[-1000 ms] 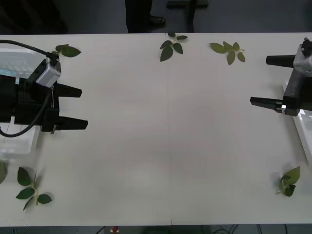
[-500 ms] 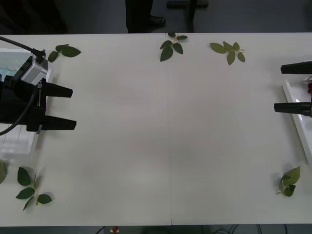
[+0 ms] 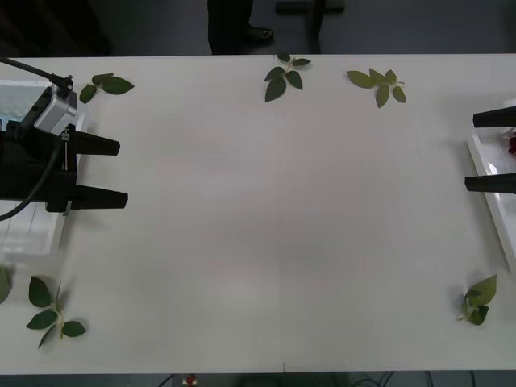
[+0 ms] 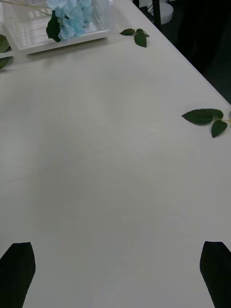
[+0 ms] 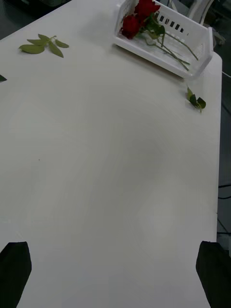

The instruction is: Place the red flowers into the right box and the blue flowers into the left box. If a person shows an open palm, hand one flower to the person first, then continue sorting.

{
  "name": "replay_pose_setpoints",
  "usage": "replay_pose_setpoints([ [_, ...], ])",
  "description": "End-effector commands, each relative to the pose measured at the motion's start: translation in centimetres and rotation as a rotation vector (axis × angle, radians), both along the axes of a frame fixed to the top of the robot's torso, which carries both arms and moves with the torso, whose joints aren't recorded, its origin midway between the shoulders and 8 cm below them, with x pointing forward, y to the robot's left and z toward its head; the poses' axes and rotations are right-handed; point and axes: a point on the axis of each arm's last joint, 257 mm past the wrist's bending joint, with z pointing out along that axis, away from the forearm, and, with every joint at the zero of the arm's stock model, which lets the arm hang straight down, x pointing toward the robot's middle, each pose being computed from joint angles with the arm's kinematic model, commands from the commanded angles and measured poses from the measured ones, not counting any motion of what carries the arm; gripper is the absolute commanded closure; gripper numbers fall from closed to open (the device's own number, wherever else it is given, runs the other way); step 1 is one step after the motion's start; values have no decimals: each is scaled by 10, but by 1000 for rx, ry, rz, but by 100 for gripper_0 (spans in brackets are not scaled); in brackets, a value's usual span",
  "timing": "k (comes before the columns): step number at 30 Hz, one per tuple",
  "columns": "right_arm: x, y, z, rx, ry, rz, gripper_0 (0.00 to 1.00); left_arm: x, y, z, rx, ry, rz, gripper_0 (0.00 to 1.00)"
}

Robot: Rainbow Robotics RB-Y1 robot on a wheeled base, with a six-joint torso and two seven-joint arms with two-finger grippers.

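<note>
With red flowers [image 5: 139,17] in the right box [image 5: 195,67] and blue flowers [image 4: 72,17] in the left box [image 4: 57,43], sorting appears complete; left gripper [image 3: 97,172] and right gripper [image 3: 492,151] sit open, empty, at opposite table [image 3: 282,226] edges. Next: park.

White table [image 3: 274,226]: leaf sprigs [image 3: 285,75], two boxes [image 3: 490,197].

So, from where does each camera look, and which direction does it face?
Front view: above the arms, looking down on the table; left pincer and right pincer both open at its sides.
Right wrist view: on the right arm, facing across to the left box with blue flowers.
Left wrist view: on the left arm, facing the right box with red flowers.
Shared: the table, loose leaf sprigs.
</note>
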Motion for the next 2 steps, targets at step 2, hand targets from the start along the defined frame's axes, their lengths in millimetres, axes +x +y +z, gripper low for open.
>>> replay_pose_setpoints([
  [2, 3, 3, 17, -21, -45, 22, 0, 4, -6, 16, -10, -22, -10, 0],
])
